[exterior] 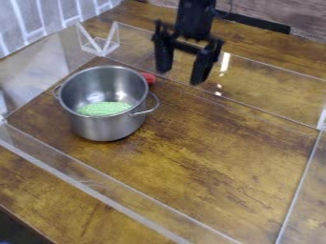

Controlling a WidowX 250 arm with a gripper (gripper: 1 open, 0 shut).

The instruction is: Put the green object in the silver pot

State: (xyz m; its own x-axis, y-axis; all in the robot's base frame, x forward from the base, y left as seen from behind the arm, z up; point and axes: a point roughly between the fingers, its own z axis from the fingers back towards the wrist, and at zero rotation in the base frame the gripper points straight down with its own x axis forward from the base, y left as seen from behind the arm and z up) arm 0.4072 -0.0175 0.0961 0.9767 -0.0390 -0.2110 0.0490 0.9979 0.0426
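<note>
Hanging above the far part of the tabletop [216, 143], the black pincer [188, 59] points downward, its two fingers spread well apart with nothing visible between them; the whole of it is blurred, and the dark arm [195, 10] above it runs out past the top edge of the view. Just beside the pincer, on the side toward the pot, a small red thing [148, 78] lies near the pot's rim (too small and partly hidden, so I cannot tell what it is). Next comes the silver pot [105, 103], upright on the wooden surface, apart from the pincer; it is round and shiny, with straight sides, a rolled rim and small loop handles, one of them standing out on the side nearer the pincer. The green object [105, 109] is inside the pot, low down; it is light green and roughly oval, and the near wall hides its lower edge. Farther out, clear see-through panels or edges surround the working area, with one pale strip [114, 174] running diagonally across the near left of the view; a whitish, angular frame-like piece [97, 40] stands behind the pot, near the far left; pale ribbed material [49, 19] fills the upper left corner, and a dark shape [18, 232] sits in the lower left corner.
</note>
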